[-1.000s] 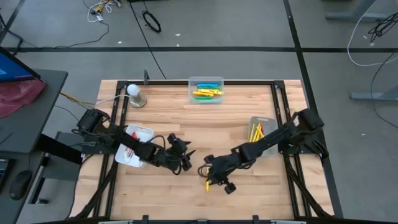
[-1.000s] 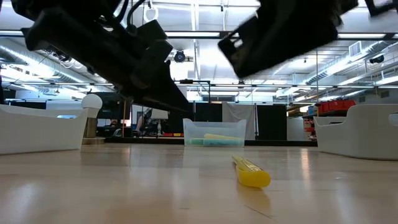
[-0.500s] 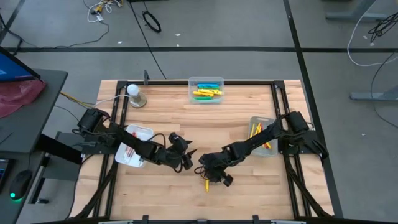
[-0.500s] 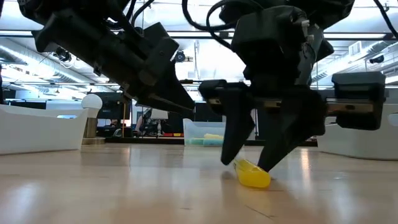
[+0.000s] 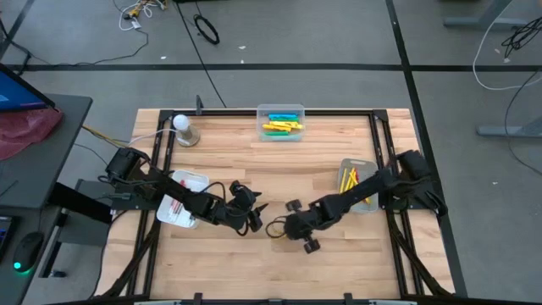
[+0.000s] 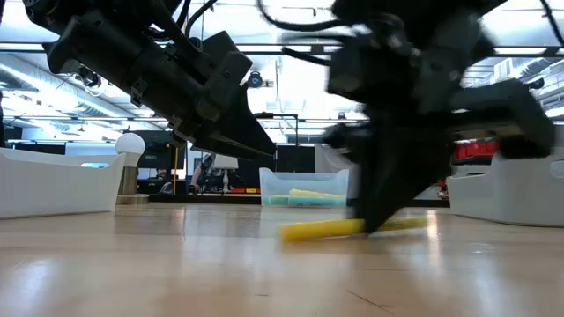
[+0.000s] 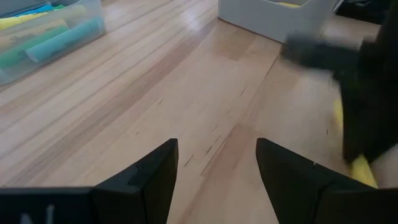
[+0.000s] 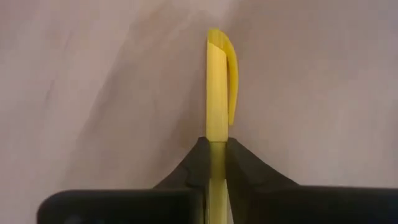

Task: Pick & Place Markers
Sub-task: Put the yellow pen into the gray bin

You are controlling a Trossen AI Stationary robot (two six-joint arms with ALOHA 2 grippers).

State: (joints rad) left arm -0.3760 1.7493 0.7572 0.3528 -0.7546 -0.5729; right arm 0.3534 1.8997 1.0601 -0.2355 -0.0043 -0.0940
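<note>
**Right wrist view: slim yellow marker pinched, just off the wood**

Right wrist view shows my right gripper (image 8: 217,152) closed tight on a slim yellow marker (image 8: 216,87), the clip end sticking straight out past the fingertips. From the low view the marker (image 6: 352,228) lies nearly level and seems just clear of the table (image 6: 176,273), near the middle of the front half. From above, my right gripper (image 5: 290,227) sits near the centre of the table, with the grey bin (image 5: 370,166) of yellow and red markers well apart toward the right edge, along my own arm.

My left gripper (image 7: 214,163) waits just beside, fingers spread and holding nothing. The clear tub (image 5: 280,113) of chunky markers stands at the far edge, the white tray (image 5: 196,180) at the left.

To do this step well, I judge I should keep the squeeze steady, since I hold the marker near its middle and it could pivot. Lift a little more before swinging, then travel to the grey bin, which looks the likeliest home for it.

No brand, label or writing can be read on the marker or the containers.
</note>
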